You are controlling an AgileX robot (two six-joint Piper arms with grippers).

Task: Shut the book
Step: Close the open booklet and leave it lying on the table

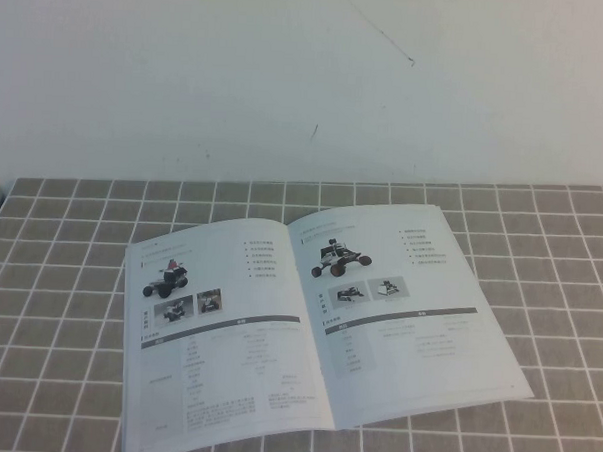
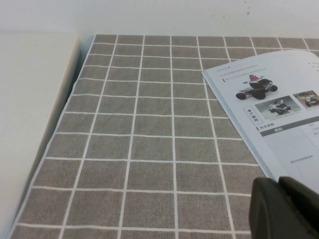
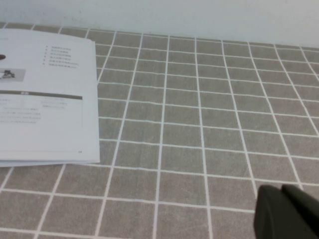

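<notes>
The left gripper (image 2: 285,209) was seen near the left page of the book (image 1: 312,332), the right gripper (image 3: 288,213) apart from its right page; neither's state could be told. The book was laid open on the checked tablecloth (image 1: 541,246).

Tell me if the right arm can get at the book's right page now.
Probably yes. The right gripper hangs over bare cloth beside the open book, with nothing between. The left gripper hovers at its left edge.
</notes>
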